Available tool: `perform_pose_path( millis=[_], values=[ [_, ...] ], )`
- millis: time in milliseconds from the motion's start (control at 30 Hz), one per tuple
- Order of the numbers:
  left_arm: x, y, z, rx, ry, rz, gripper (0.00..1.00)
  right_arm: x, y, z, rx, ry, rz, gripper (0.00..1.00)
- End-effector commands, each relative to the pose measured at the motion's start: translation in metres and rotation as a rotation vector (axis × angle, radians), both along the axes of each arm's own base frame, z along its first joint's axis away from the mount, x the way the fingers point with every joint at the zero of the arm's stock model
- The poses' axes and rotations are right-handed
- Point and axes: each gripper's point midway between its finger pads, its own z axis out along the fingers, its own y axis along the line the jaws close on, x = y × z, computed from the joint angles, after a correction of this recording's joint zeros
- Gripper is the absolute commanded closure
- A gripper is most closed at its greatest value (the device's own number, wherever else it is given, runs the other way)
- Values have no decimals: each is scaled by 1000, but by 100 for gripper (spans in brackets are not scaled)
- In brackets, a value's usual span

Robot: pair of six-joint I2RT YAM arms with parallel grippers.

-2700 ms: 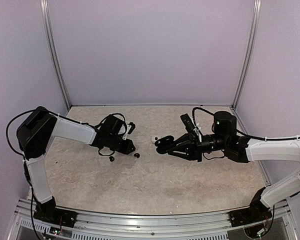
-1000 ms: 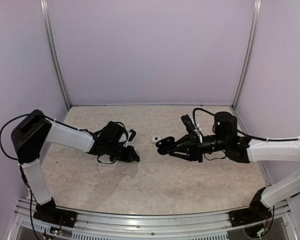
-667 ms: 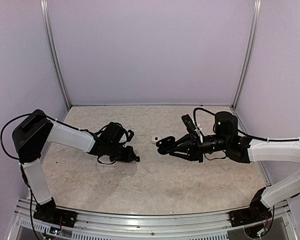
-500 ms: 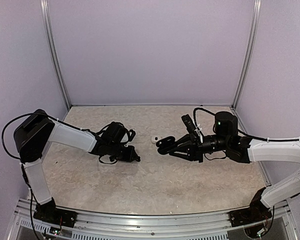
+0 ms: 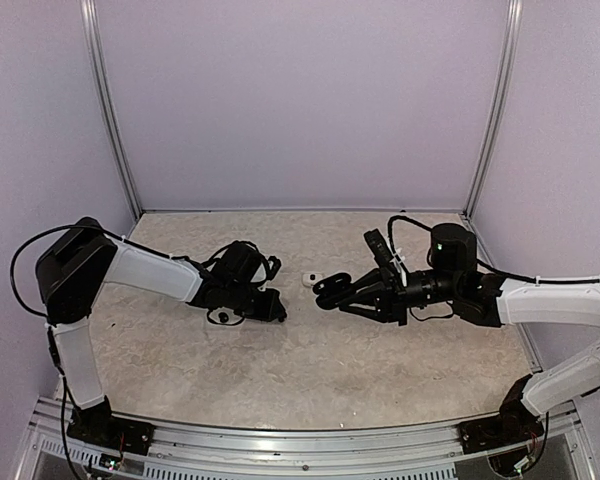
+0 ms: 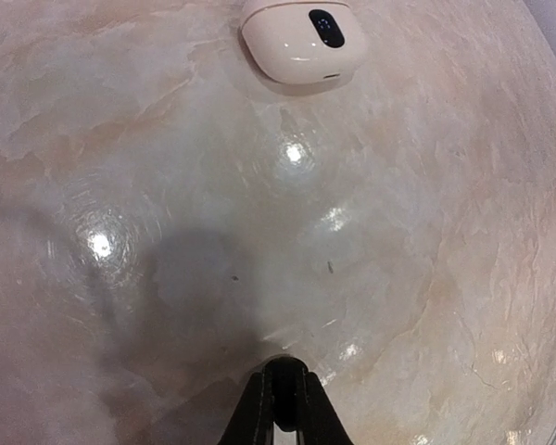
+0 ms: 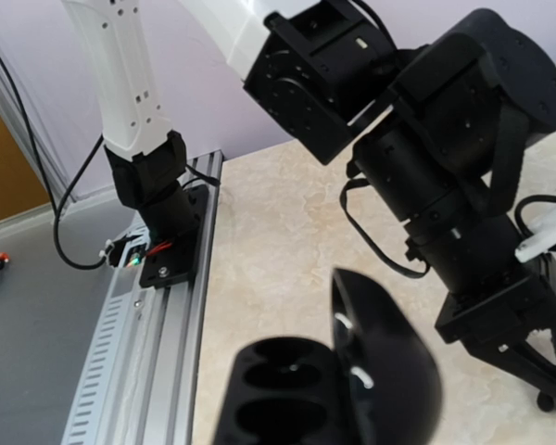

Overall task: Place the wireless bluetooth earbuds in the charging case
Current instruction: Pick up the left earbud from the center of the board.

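My right gripper (image 5: 352, 291) is shut on the black charging case (image 5: 329, 290), held above the table with its lid open. In the right wrist view the case (image 7: 292, 394) shows two empty wells, with the lid (image 7: 385, 366) standing up on the right. My left gripper (image 5: 272, 309) is down at the table, its fingers closed on a tiny black earbud (image 6: 285, 399); in the left wrist view the left gripper (image 6: 284, 375) points at the bare marble. A second earbud (image 5: 220, 318) lies on the table beside the left wrist.
A white pebble-shaped case (image 5: 308, 279), closed, lies between the two grippers; in the left wrist view this white case (image 6: 301, 37) is far ahead. The left arm (image 7: 445, 158) fills the right wrist view. An aluminium rail (image 5: 280, 440) runs along the near edge.
My left gripper has shifted a little to the right and closed its fingers on the earbud. The other earbud now shows beside the wrist. The right arm and the case stay still.
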Motion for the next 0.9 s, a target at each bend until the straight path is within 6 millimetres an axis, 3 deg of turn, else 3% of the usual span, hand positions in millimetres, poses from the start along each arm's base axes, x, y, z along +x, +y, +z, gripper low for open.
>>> perform_pose_path(
  millis=[0,233,400,467,533,667,767,867],
  values=[
    [-5,4,-6,47,7,-5,93,0,-5,3,6,-15,-9,90],
    [-6,10,28,66,-127,-58,100,-2,-6,2,12,-27,-7,90],
    [-15,14,87,9,-303,-151,100,-10,-6,4,23,-46,38,90],
    [-24,12,119,-54,-386,-196,100,-12,-7,6,27,-60,52,90],
    [-37,12,156,-136,-464,-237,100,-16,-7,7,33,-76,66,90],
    [-72,13,211,-280,-609,-336,100,-21,-8,8,37,-105,92,90],
    [-104,12,241,-357,-719,-428,100,-25,-5,0,6,-165,101,90],
    [-130,6,258,-401,-778,-504,100,-32,-1,-6,-12,-216,110,91]
  ],
)
